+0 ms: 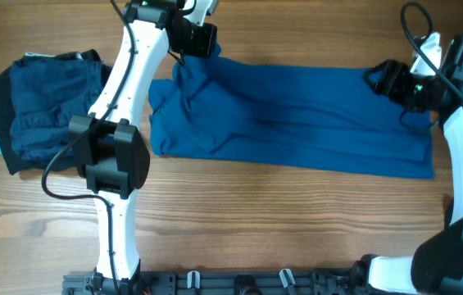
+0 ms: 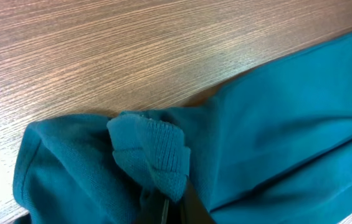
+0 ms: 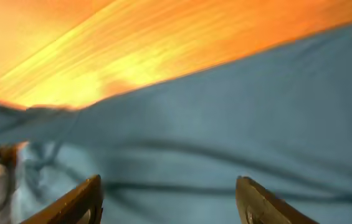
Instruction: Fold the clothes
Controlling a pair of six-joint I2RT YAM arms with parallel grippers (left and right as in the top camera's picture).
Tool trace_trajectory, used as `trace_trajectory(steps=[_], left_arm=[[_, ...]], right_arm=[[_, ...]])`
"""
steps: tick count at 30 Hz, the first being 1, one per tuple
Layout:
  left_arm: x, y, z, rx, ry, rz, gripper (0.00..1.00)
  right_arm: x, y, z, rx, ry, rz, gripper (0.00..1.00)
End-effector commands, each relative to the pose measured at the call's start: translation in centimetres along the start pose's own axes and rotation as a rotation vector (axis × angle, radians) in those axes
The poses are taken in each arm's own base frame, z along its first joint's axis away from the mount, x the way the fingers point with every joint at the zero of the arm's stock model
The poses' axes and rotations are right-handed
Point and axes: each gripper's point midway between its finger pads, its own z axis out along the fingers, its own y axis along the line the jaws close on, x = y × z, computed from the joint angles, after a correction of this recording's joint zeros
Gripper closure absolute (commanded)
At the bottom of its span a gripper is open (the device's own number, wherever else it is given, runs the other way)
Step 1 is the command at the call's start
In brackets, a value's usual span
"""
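Blue polo shirt (image 1: 297, 123) stretched across table (image 1: 256, 213); left hand (image 1: 183, 56) clenched on sleeve; right hand (image 3: 172, 199) released above opposite end.

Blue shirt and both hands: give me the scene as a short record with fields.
Blue shirt: spread lengthwise across the table, bunched at the left hand's end
Left hand: shut on the shirt's ribbed cuff
Right hand: open, over the shirt's other end
Dark clothes: heaped at the table's left, apart from the shirt
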Motion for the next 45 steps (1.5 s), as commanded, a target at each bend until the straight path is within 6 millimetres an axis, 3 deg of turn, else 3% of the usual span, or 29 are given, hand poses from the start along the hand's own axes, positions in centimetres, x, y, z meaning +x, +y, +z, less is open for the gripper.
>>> trace_trajectory(steps=[1,6,9,13,23,27,31,35,37,40,45], left_arm=[[-1.2,-0.6,-2.7,-0.004,-0.053,0.021,0.96],[-0.8,-0.7,-2.9,-0.003,-0.036,0.014,0.96],[-0.6,-0.7,-2.9,-0.003,-0.029,0.012,0.96],[-0.5,-0.7,-2.9,-0.003,-0.025,0.007,0.96],[-0.4,-0.7,-2.9,-0.003,-0.019,0.003,0.96],[0.0,-0.7,-2.9,-0.002,-0.005,-0.001,0.96],[0.1,-0.7,-2.9,-0.002,-0.003,-0.002,0.96],[0.3,-0.7,-2.9,-0.002,0.006,-0.005,0.96],[0.4,-0.7,-2.9,-0.002,0.010,-0.007,0.96],[0.3,-0.7,-3.0,-0.002,0.008,-0.006,0.96],[0.9,-0.6,-4.3,-0.037,0.026,-0.013,0.96]], right_arm=[[-2.4,-6.0,2.4,0.194,-0.043,0.050,0.31],[-6.4,-12.0,5.6,0.234,-0.096,0.145,0.30],[-8.9,-15.1,7.6,0.253,-0.100,0.170,0.22],[-10.4,-18.4,9.9,0.274,-0.091,0.200,0.15],[-7.3,-22.0,14.0,0.336,-0.013,0.244,0.16],[-7.0,-22.3,14.8,0.336,-0.011,0.249,0.24],[-6.7,-22.5,15.3,0.348,-0.007,0.243,0.43],[-6.6,-22.4,14.9,0.324,0.004,0.258,0.83],[-7.1,-22.3,13.7,0.303,-0.006,0.271,0.94],[-8.1,-21.7,11.6,0.264,-0.031,0.285,0.96],[-10.1,-20.2,5.9,0.215,-0.083,0.306,0.96]])
